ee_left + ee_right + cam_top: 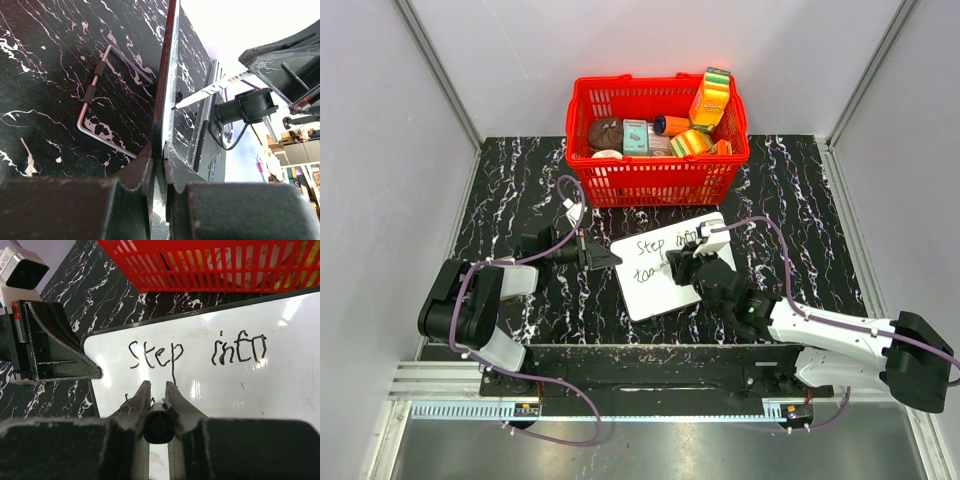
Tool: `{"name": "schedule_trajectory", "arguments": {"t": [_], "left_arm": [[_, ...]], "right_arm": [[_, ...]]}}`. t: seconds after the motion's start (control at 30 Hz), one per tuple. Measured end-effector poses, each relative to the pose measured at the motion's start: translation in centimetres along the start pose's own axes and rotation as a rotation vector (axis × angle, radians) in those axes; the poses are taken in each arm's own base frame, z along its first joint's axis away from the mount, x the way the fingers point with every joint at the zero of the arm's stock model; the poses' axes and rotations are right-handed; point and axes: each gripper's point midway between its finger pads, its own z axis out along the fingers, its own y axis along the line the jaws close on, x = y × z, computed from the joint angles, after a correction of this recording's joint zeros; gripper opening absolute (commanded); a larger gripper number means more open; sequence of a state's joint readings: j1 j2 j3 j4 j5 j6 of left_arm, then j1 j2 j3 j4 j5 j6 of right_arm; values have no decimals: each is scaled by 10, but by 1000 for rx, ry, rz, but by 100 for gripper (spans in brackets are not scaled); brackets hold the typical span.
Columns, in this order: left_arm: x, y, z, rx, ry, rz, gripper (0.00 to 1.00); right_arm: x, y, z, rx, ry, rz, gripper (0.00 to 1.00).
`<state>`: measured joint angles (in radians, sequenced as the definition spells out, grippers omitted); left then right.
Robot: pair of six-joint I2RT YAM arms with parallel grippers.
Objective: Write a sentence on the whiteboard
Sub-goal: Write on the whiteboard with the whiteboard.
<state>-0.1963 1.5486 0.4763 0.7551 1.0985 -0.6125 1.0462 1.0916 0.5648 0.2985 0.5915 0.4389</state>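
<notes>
Whiteboard (665, 280) is clamped at its left edge by left fingers (137, 175), marker (158, 424) gripped by right fingers (136, 402) over the sentence (155, 355).

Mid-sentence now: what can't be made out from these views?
- Second line of the sentence: right wrist view, the right gripper blocks it; top view, it covers the end.
- Tip of the marker: right wrist view, hidden behind its body.
- Face of the whiteboard: left wrist view, edge-on, unreadable.
</notes>
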Motion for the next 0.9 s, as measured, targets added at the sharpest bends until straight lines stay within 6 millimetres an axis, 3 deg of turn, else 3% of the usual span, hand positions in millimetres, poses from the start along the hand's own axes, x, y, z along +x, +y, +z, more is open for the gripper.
{"name": "schedule_trajectory", "arguments": {"t": [0.9], "left_arm": [[0, 0, 0, 0, 0, 1, 0]], "right_arm": [[1, -11, -5, 21, -6, 33, 0]]}}
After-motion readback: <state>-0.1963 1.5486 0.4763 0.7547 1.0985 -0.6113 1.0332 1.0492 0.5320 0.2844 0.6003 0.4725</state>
